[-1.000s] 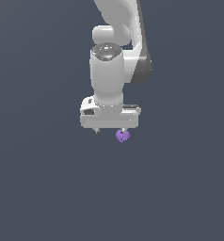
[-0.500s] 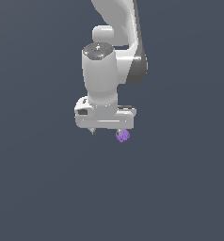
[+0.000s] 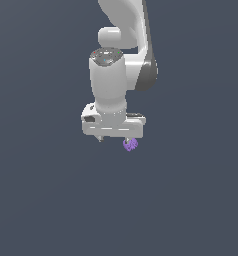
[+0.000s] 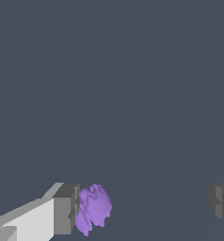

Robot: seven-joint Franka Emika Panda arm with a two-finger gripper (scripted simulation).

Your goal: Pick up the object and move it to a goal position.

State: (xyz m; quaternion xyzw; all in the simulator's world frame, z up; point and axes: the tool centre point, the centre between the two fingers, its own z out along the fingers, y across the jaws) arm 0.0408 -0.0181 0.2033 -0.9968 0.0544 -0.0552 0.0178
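Note:
The object (image 4: 93,208) is a tiny purple lumpy blob. In the wrist view it lies right against the inner face of one grey finger (image 4: 66,208), while the other finger (image 4: 220,201) stands far off across a wide gap. My gripper (image 4: 142,207) is open and grips nothing. Seen from the exterior view, the object (image 3: 130,145) shows just under the white hand, at the side towards the exterior view's right. The gripper (image 3: 115,141) points straight down there, with both fingertips (image 3: 101,139) peeking below the hand.
A plain dark grey floor (image 3: 51,200) fills both views. The white arm (image 3: 122,30) rises out of the exterior view's top edge. No other objects or goal marker show.
The hand has shifted slightly towards the exterior view's left and the wrist has turned a little. The purple object has stayed at about the same spot.

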